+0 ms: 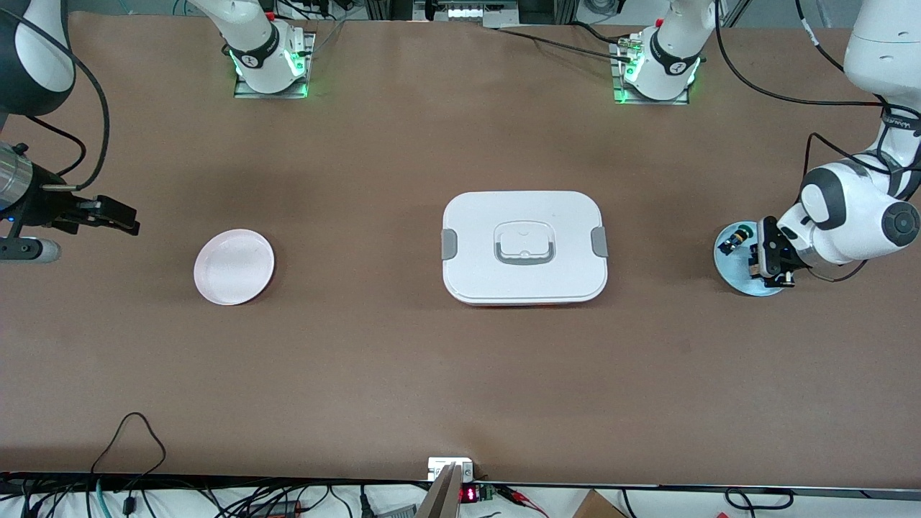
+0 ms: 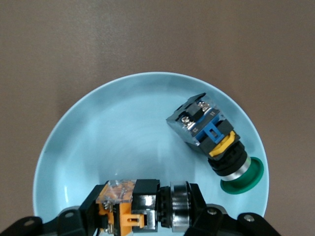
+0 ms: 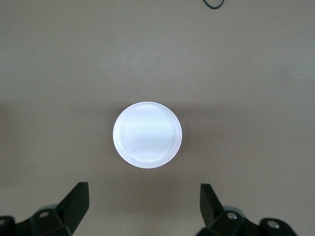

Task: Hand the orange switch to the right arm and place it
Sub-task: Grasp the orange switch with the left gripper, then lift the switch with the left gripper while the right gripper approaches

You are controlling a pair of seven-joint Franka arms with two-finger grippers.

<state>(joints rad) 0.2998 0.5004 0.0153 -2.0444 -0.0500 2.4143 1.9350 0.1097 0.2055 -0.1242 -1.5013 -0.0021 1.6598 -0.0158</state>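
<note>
A white lidded box (image 1: 524, 247) sits mid-table. Toward the right arm's end lies a pink plate (image 1: 234, 267); the right gripper (image 1: 115, 216) waits near it, fingers (image 3: 75, 204) spread wide and empty. At the left arm's end, over the blue plate (image 2: 113, 128), the left gripper (image 2: 142, 219) clamps the orange switch (image 2: 133, 206). The green-capped switch (image 2: 214, 142) lies beside it.

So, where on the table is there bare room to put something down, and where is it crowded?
Bare brown table lies between the pink plate and the white box, and along the whole strip nearer the front camera. The pink plate is bare too. The blue plate is crowded: the green-capped switch, the orange switch and the left hand.
</note>
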